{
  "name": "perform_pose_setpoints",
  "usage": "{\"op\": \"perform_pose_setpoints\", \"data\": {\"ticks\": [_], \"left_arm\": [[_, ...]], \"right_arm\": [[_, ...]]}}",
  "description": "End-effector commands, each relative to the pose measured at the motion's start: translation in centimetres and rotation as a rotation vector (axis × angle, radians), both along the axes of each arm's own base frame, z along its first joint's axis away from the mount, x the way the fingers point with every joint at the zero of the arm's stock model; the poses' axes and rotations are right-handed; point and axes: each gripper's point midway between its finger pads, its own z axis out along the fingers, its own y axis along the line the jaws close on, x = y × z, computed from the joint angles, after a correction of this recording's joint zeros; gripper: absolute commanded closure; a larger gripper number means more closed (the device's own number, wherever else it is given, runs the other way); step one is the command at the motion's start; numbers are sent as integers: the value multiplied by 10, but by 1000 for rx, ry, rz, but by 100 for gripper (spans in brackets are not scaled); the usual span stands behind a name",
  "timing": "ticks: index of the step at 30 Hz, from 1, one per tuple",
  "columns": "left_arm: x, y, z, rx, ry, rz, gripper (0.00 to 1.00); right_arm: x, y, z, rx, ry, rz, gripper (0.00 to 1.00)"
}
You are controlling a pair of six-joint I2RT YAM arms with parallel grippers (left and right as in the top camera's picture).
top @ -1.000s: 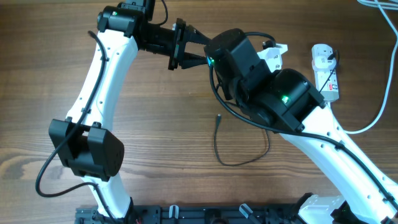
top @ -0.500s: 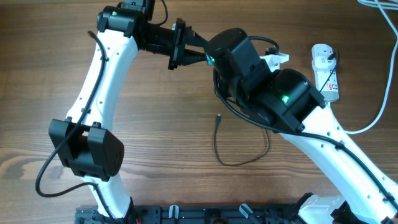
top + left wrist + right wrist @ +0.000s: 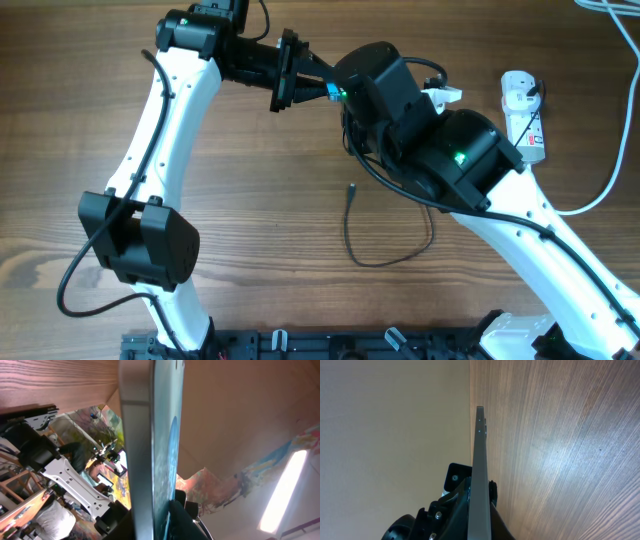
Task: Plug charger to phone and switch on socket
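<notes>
The phone is held in the air between both grippers at the table's far middle. In the overhead view only a turquoise sliver of it point(image 3: 329, 92) shows. My left gripper point(image 3: 308, 84) is closing on it. In the left wrist view the phone point(image 3: 137, 435) stands edge-on, with a silver edge and a turquoise screen, between the closing jaws point(image 3: 150, 520). My right gripper point(image 3: 480, 502) is shut on the phone's thin edge point(image 3: 479, 455). The charger point(image 3: 390, 258), a thin black cable, lies looped on the table with its plug tip point(image 3: 351, 189) free. The socket point(image 3: 522, 118) lies at the far right.
The wooden table point(image 3: 250, 200) carries a white cord point(image 3: 610, 180) curving from the socket along the right edge. The right arm's bulky links point(image 3: 450, 160) hang over the cable's far end. A black rail point(image 3: 300, 345) runs along the front edge.
The right wrist has shifted slightly towards the left gripper. The cable, the socket and the left arm have not moved.
</notes>
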Motion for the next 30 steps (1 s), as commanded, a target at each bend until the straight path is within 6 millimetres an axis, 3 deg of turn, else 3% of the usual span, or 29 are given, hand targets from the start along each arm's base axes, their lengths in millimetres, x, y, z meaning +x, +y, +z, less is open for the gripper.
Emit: {"op": "perform_pose_setpoints", "data": {"ticks": [1,5,7,9,12,15,17,21,26,30], "left_arm": [[-8,0,22,-37,-45,-13,82],[-8,0,22,-37,-45,-13,94],[-8,0,22,-37,-45,-13,96],[-8,0,22,-37,-45,-13,96],[-8,0,22,-36,-47,-13,96],[-5,2,18,-18,-60,0,96],[6,9,5,56,-113,40,96],[21,23,-11,150,-243,74,96],[33,40,-21,200,-445,63,96],[42,49,-36,307,-565,47,96]], "right_arm": [[-3,2,14,47,-20,8,96],[-4,2,13,43,-17,12,95],[-5,1,11,30,-12,19,88],[-5,1,11,-7,-23,48,71],[-2,-5,13,-146,-73,113,31],[-3,-13,12,-252,-92,162,15],[-8,-21,17,-388,-127,262,4],[-13,-48,19,-597,-137,390,0],[-25,-103,-7,-911,16,591,0],[-37,-111,-34,-1013,109,828,0]]}}
